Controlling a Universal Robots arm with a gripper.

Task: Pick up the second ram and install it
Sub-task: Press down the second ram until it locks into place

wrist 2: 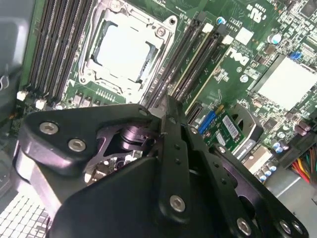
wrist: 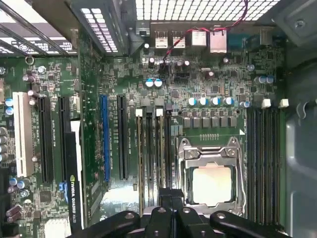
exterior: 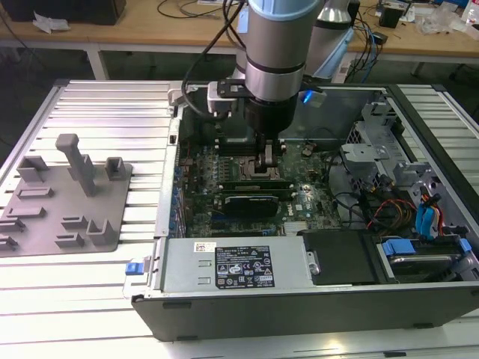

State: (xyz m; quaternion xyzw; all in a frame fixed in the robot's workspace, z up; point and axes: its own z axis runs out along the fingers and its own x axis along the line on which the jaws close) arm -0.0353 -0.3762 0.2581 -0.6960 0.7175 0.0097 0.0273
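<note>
1. Nearest in the exterior view: open computer case [exterior: 299, 314] lying flat on the slatted metal table [exterior: 97, 105], with a silver power supply [exterior: 239, 265] along the near wall.
2. Off to the exterior view's left, on that same table: grey holder plate [exterior: 63, 198] with upright pegs and pockets, well apart from the action.
3. Just past the power supply: green motherboard [exterior: 202, 187], with a black graphics card [exterior: 251, 203] standing in its slot.
4. Right behind that card, here it is: the second ram [exterior: 258, 182], standing on edge in a memory socket, directly under the tool.
5. Above it: the claw [exterior: 267, 168], over the stick's upper edge.
6. Up close in the second wrist view: black fingers [wrist 2: 171, 144] together or nearly so, the tip above the long socket rails [wrist 2: 190, 62] beside the processor [wrist 2: 124, 52].
7. Pinching the stick or only bearing on it: cannot tell.
8. In the first wrist view: silver-topped chip in its metal frame right beside the fingertips, and white latches [wrist: 159, 112] at the far ends of the rails.
9. Farthest back: wooden workbench [exterior: 150, 30] strewn with cables.
</note>
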